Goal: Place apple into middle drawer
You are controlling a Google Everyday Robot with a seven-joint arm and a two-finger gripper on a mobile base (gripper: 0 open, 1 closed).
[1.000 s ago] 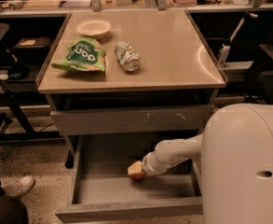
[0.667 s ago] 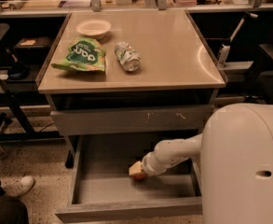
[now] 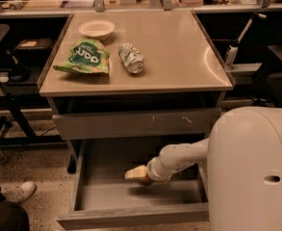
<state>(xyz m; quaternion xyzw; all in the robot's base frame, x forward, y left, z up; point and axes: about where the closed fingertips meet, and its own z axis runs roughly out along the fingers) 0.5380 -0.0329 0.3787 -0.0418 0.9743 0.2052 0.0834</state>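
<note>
Apple (image 3: 144, 180) — only a reddish-orange sliver shows, so its axis and stem direction cannot be told — sits under the open pale fingers (image 3: 134, 172) of the gripper (image 3: 131, 174), inside the open middle drawer (image 3: 131, 201), near the tray's centre. The arm reaches in from the right — gripper pointing left. A drink can (image 3: 131, 58) lies on the tabletop above.

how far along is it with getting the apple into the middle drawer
Done: the middle drawer stands pulled open, and the arm reaches into it. Now: the tool hangs low over the drawer's floor, with the apple showing as a reddish sliver under it. The apple has been released, but whether it touches the floor is unclear. Left: the arm must withdraw.
</note>
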